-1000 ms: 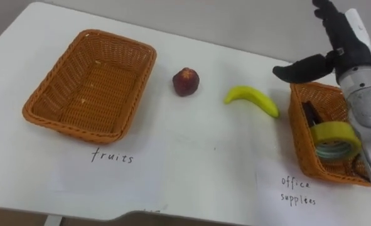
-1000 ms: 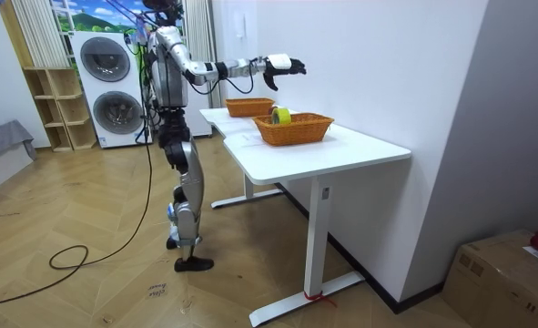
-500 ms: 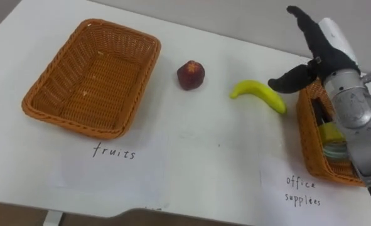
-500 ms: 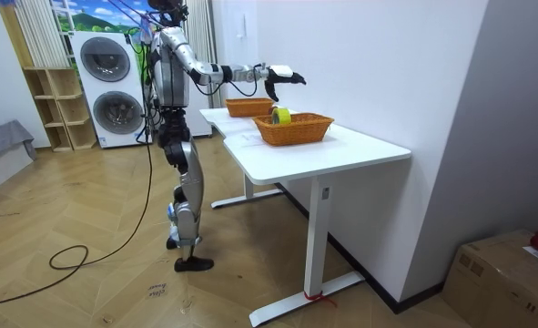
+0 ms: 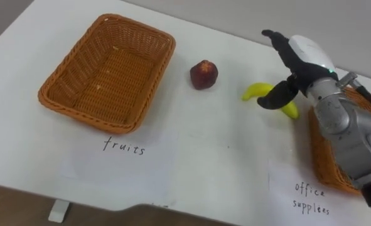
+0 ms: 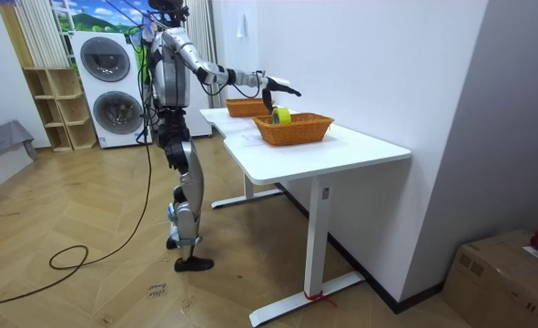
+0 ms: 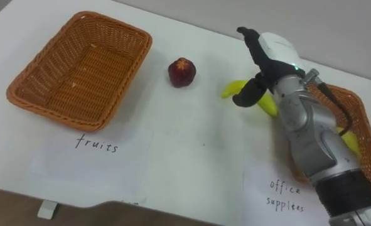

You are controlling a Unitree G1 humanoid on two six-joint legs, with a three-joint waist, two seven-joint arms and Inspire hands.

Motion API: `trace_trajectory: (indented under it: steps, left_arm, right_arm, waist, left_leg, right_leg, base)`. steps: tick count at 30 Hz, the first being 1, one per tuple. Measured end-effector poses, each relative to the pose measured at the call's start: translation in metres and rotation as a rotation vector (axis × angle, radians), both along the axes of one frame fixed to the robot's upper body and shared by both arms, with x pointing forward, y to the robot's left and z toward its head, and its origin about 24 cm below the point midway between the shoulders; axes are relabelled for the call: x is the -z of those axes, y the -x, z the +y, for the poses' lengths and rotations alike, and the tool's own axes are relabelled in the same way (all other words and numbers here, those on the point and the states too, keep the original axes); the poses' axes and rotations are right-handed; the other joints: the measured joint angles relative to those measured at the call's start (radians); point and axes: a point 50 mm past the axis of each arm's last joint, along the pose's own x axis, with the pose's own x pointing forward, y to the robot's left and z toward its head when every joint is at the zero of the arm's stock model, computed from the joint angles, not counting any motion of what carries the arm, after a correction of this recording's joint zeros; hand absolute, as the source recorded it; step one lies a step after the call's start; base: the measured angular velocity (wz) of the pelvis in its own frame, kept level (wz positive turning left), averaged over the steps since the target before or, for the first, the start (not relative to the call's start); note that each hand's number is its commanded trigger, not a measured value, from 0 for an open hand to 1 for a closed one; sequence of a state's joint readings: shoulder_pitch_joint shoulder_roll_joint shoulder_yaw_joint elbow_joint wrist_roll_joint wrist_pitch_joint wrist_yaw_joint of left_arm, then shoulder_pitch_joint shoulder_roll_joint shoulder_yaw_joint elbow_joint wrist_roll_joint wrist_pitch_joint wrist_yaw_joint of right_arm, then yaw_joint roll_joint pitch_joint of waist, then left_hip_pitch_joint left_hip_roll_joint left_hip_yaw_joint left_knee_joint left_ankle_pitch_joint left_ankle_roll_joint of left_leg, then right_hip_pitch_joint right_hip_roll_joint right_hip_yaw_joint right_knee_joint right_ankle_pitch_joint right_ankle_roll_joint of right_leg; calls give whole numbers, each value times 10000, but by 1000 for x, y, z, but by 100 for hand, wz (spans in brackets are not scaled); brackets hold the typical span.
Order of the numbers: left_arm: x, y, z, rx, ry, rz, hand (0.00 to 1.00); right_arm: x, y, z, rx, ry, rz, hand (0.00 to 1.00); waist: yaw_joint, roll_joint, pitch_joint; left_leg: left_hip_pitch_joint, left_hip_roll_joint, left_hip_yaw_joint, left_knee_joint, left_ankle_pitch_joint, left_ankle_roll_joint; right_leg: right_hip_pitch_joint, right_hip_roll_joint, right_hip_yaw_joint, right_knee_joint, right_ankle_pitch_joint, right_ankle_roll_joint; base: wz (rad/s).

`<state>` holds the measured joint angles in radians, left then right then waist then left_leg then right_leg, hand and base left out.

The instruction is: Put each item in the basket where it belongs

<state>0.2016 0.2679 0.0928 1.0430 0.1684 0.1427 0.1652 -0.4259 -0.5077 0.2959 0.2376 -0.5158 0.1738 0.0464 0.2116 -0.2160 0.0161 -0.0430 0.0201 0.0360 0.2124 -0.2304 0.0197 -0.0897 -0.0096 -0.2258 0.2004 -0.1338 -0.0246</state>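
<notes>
The right hand (image 5: pixel 301 59) has black fingers and a black thumb, with a smooth white shell over its back. At the wrist sits a dark ring with a small green speck. From there toward 5 o'clock the forearm swells into a rounded silver-grey metal casing, and a thin black cable loops along its outer side; the section nearest the elbow turns darker grey. In the room view the torso is silver-grey with dark panels, the hips are black, the legs are silver with a blue patch low on the shin, and the feet are black
</notes>
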Motion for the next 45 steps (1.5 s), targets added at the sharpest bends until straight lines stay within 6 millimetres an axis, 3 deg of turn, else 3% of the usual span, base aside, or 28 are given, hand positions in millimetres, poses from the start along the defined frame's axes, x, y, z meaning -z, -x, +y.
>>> trace_trajectory:
  steps: [18,28,45]
  left_arm:
    - [0,-16,-4,453,57,-212,0]
    - [-1,-22,-4,464,47,-234,0]
    - [2,-20,-4,343,84,67,0]
  right_arm:
    - [23,2,1,-171,356,1236,0]
    - [44,2,-18,515,912,2512,0]
    - [53,-4,-36,1235,980,3105,0]
  waist:
    - [376,101,67]
    - [419,42,23]
    - [436,59,36]
  left_leg:
    - [-178,-10,-159,98,0,-1]
    - [-199,-24,-211,121,5,1]
    - [-303,-7,-197,263,8,-5]
  right_leg:
    - [2,-7,-201,-168,65,-1]
    - [5,-19,-209,-165,73,2]
    - [12,-18,-217,-151,153,-17]
  base:
    - [2]
    - [1]
    - [0]
